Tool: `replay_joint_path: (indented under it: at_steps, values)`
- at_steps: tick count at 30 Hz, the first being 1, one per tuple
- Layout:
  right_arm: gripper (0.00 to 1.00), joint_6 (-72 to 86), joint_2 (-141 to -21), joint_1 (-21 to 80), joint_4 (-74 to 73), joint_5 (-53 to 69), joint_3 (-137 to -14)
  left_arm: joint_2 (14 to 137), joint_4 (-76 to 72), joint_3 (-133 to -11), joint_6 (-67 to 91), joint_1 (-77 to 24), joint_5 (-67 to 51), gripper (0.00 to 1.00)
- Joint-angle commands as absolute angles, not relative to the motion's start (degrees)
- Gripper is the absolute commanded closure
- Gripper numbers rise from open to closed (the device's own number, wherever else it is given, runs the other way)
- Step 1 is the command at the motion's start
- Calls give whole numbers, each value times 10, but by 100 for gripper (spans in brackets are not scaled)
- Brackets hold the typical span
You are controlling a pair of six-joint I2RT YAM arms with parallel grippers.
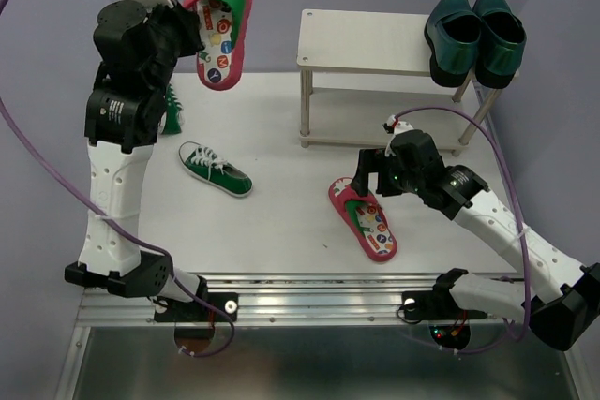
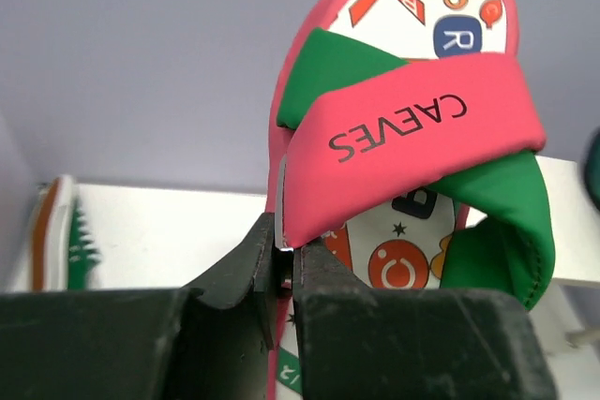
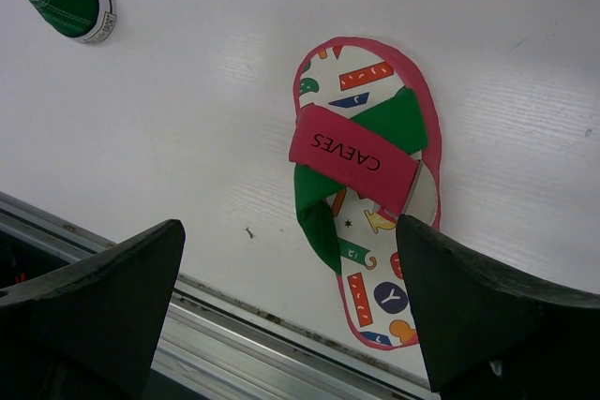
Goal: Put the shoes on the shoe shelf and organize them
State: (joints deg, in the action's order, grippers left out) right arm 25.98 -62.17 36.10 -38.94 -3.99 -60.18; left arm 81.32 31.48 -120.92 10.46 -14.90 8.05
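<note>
We saw the left gripper [image 2: 286, 261] raised above the far left corner of the table [image 1: 281, 231], its jaws pinched on the edge of a red flip-flop [image 1: 223, 21]. That flip-flop hung in the air with its patterned insole showing from above. Its long axis ran up and down, strap end at the top. The right gripper [image 3: 291, 259], jaws spread wide, hovered over the other flip-flop [image 3: 367, 185]. This one lay flat by the table's near edge, right of middle, slanted with its heel toward the near right corner. A green sneaker [image 1: 216, 169] lay left of middle, roughly crosswise. Two teal loafers [image 1: 473, 35] sat side by side at the right end of the shelf [image 1: 361, 39] top.
</note>
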Motion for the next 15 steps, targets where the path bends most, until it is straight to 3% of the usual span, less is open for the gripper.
replay_joint_path:
  at_steps: [1, 15]
  values:
    - [0, 271, -607, 361, -368, -40, -605, 863, 292, -1286, 153, -180, -17, 100]
    - [0, 308, -571, 361, -426, -75, -582, 986, 200, -1352, 294, -250, -7, 100]
